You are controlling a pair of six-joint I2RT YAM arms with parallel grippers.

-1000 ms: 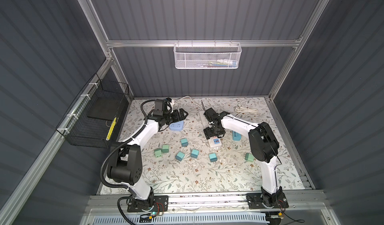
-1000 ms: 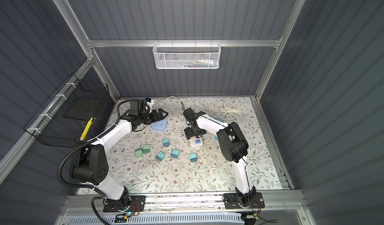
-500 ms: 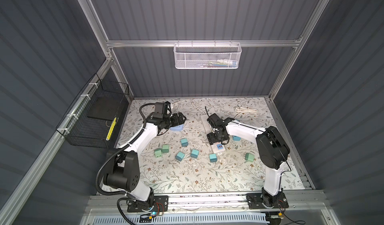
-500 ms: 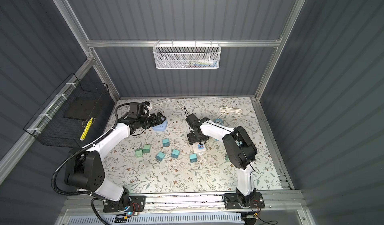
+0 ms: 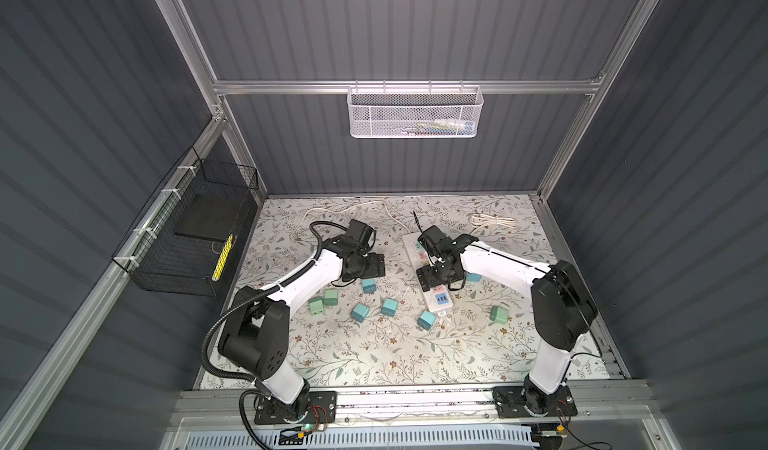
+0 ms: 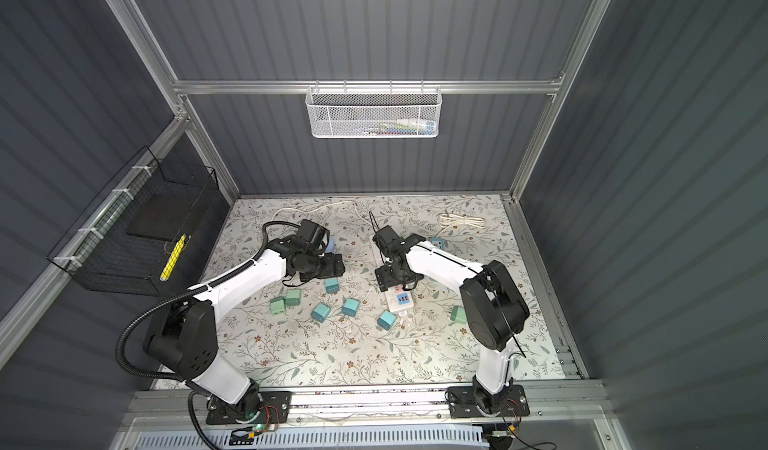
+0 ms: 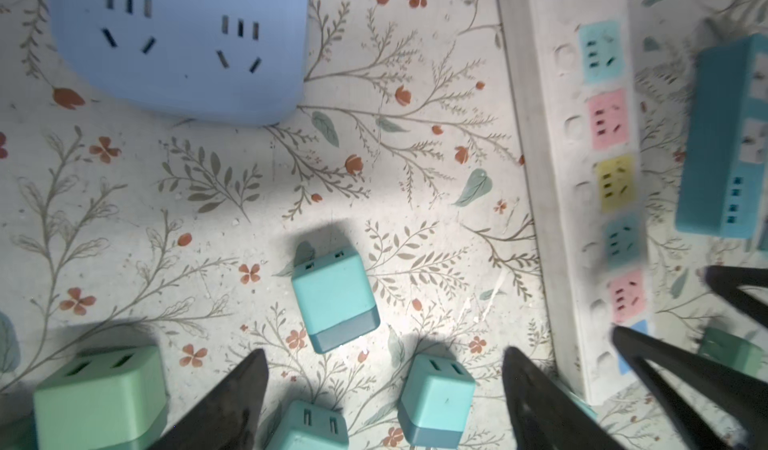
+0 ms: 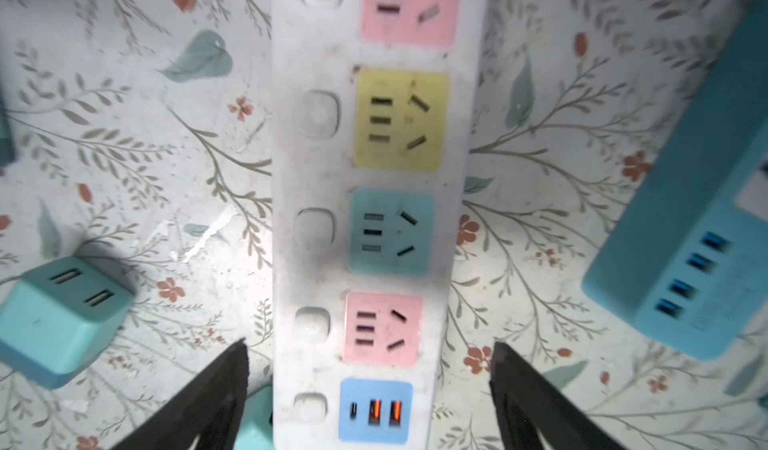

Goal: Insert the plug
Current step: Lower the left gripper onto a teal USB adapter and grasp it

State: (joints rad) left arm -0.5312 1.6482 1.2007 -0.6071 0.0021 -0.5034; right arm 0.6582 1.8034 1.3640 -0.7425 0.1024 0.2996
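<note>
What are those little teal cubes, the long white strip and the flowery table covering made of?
Teal cube: likely moulded plastic, matte, with rounded edges. White strip: probably hard plastic, smooth but scuffed grey. Flowery covering: a printed sheet, maybe vinyl or paper; flat, with scratches.

Our table (image 5: 374, 356) has a pale floral covering. Down its middle, running from the far edge toward the near edge, lies a white power strip (image 5: 439, 301) with coloured sockets. A teal socket block (image 8: 685, 269) lies on its right-edge side, and a light-blue socket block (image 7: 178, 40) lies toward the left edge. We see teal plug cubes (image 5: 360, 312) scattered mid-table, a pair of green cubes (image 5: 331, 297) leftward, and a lone green cube (image 5: 499, 314) nearer the right edge. A coiled white cable (image 5: 492, 220) sits by the far right corner. A white cord (image 5: 345, 207) trails along the far edge.
</note>
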